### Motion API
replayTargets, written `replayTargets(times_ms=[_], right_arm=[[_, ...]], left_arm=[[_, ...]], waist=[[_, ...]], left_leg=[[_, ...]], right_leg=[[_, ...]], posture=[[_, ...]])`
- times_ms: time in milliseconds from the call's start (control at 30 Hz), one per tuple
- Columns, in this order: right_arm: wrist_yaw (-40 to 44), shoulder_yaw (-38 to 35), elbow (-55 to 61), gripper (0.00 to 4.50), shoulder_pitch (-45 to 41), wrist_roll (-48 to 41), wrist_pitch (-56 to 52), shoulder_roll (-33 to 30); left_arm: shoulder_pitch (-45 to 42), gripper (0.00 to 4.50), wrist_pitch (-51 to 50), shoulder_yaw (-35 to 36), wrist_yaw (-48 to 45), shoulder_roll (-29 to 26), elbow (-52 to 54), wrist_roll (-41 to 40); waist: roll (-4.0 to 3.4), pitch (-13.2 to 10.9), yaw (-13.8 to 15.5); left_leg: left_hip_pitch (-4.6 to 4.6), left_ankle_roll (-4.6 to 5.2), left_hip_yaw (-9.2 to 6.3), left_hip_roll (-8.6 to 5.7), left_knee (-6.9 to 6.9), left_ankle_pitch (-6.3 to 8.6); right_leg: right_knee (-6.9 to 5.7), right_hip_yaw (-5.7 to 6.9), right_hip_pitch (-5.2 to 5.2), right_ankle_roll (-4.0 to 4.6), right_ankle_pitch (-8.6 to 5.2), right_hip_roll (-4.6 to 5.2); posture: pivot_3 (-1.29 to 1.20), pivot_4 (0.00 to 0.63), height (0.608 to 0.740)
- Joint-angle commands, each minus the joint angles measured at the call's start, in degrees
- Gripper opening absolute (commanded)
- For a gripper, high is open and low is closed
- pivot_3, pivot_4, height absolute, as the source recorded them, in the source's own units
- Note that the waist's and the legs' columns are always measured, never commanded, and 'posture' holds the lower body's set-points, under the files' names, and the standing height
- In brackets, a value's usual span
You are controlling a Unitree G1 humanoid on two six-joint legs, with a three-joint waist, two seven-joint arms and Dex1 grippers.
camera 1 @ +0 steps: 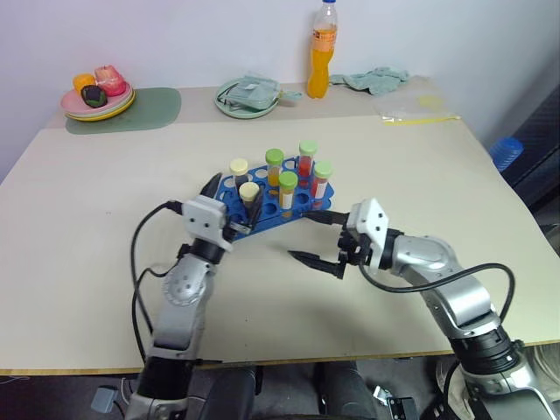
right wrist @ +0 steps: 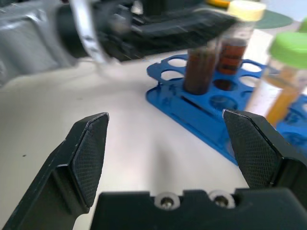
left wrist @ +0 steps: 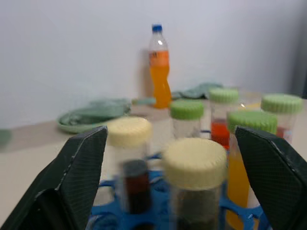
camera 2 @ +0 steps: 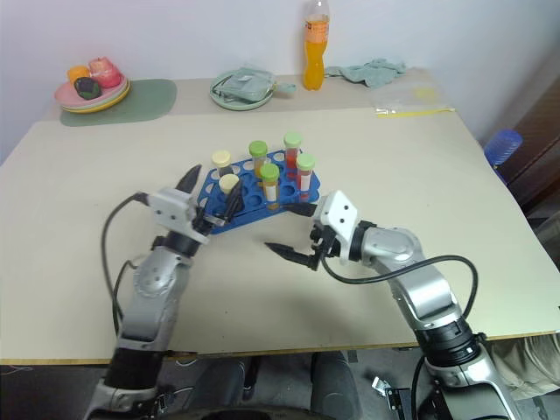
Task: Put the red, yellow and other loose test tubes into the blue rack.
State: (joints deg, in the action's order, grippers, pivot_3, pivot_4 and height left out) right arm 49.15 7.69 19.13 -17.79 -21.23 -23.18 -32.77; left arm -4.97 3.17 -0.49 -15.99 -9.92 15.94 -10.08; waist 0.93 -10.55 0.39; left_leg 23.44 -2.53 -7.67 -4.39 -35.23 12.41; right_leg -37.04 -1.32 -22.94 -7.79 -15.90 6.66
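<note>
Near the tabletop's [camera 1: 105,192] middle stands the blue rack [camera 1: 273,203], six capped tubes upright in it. At the rack's near left corner the left gripper [camera 1: 233,204] has fingers spread around the cream-capped tube [camera 1: 249,199]. Nearer the front edge, over bare tabletop, the right gripper [camera 1: 319,241] gapes empty.

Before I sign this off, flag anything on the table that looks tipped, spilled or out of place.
Nothing stands out. Six capped tubes stand upright in the blue rack, none lying loose on the table. The left end effector is open around the nearest cream-capped tube; the right end effector is open and empty.
</note>
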Motion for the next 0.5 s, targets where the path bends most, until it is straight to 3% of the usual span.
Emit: replayTargets(times_ms=[33, 167, 300, 500], right_arm=[[1.0, -6.5, 1.5, 4.23, 0.7, -2.5, -1.8, -4.0], [0.1, -13.5, -3.0, 4.23, 2.3, -2.6, -2.3, -7.7], [1.2, -19.6, -10.9, 4.23, 4.3, -1.7, 0.2, -11.3], [2.7, -20.4, -16.4, 4.23, 4.9, -0.4, 4.0, -12.4]], left_arm=[[5.6, 4.36, -6.6, 5.6, -6.2, -7.0, 8.7, -8.3], [14.0, 4.36, -13.0, 15.0, -12.8, -16.5, 11.2, -16.5], [20.3, 4.36, -17.4, 24.2, -17.3, -22.1, 9.8, -22.5], [23.4, 4.36, -19.5, 29.0, -18.7, -24.2, 8.9, -23.8]], waist=[[0.0, 0.0, 0.0], [0.0, 0.0, 0.1], [-0.01, 0.0, 0.3], [-0.05, 0.0, 0.2]], left_leg=[[0.0, 0.01, 0.0, 0.01, 0.0, 0.01], [0.0, 0.03, 0.01, 0.09, 0.01, 0.02], [-0.01, 0.07, 0.03, 0.12, 0.01, 0.04], [-0.02, 0.09, 0.08, 0.15, 0.02, 0.06]], right_leg=[[0.01, 0.0, 0.0, 0.0, 0.0, 0.0], [0.05, 0.01, 0.04, 0.02, -0.01, 0.0], [0.09, 0.01, 0.08, 0.03, -0.02, 0.03], [0.12, 0.01, 0.09, 0.06, -0.04, 0.06]], posture=[[0.0, 0.15, 0.74], [0.0, 0.15, 0.74], [0.0, 0.15, 0.74], [0.0, 0.15, 0.74]])
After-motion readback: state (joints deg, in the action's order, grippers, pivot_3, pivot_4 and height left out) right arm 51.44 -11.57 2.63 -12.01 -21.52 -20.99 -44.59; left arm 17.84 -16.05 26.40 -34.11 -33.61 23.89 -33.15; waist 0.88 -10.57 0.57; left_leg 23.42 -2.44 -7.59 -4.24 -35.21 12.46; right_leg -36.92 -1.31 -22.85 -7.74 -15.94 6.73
